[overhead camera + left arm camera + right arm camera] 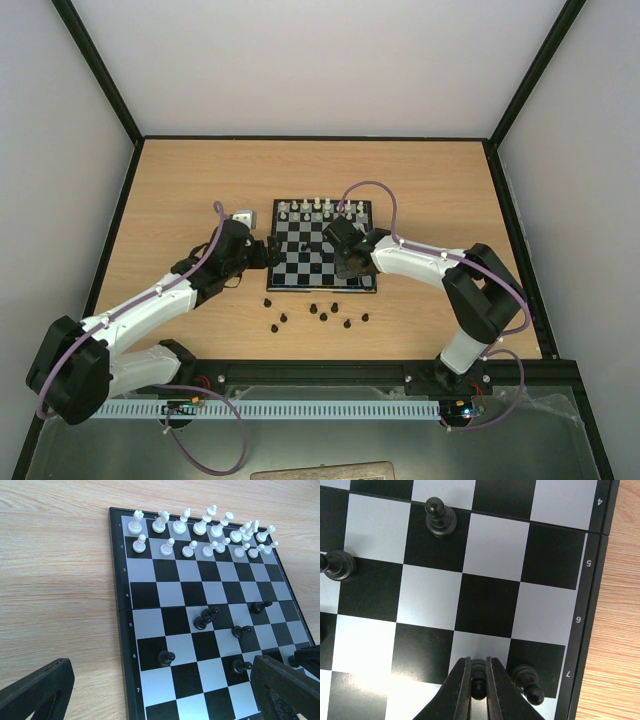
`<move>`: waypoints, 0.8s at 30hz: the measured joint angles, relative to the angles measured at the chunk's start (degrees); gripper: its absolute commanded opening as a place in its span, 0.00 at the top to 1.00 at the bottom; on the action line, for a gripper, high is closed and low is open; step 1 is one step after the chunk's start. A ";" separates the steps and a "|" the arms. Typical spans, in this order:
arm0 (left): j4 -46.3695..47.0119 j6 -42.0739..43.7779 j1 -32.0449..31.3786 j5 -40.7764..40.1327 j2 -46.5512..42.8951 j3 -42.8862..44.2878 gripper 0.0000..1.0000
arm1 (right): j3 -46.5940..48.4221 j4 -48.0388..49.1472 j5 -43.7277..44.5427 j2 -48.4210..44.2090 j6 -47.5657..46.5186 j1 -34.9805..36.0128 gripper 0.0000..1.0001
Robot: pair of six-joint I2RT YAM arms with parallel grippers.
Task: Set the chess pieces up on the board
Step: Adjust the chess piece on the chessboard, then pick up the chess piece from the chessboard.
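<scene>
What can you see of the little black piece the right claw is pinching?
The little black piece looks like shiny dark plastic and is seen from above, so only its rounded top shows. The right gripper is shut on it, one finger pressing each side. It sits over a white square in the row marked 7 on the board, one square in from the numbered border. A second black piece stands on the next square, not touching it. Its foot is hidden.

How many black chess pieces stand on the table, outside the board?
8, on the table by the near edge of the board: three black pieces at the left, three in the middle, two at the right. The arms may hide others. The right claw holds one more.
</scene>
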 measured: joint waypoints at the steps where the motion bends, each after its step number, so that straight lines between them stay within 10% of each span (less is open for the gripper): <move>1: 0.00 0.00 -0.02 0.00 0.00 0.00 0.01 | 0.07 0.02 0.09 0.09 -0.02 0.00 0.93; 24: 0.00 0.00 -0.02 -0.20 0.00 0.00 0.01 | 0.74 0.11 0.28 0.24 -0.72 0.00 0.80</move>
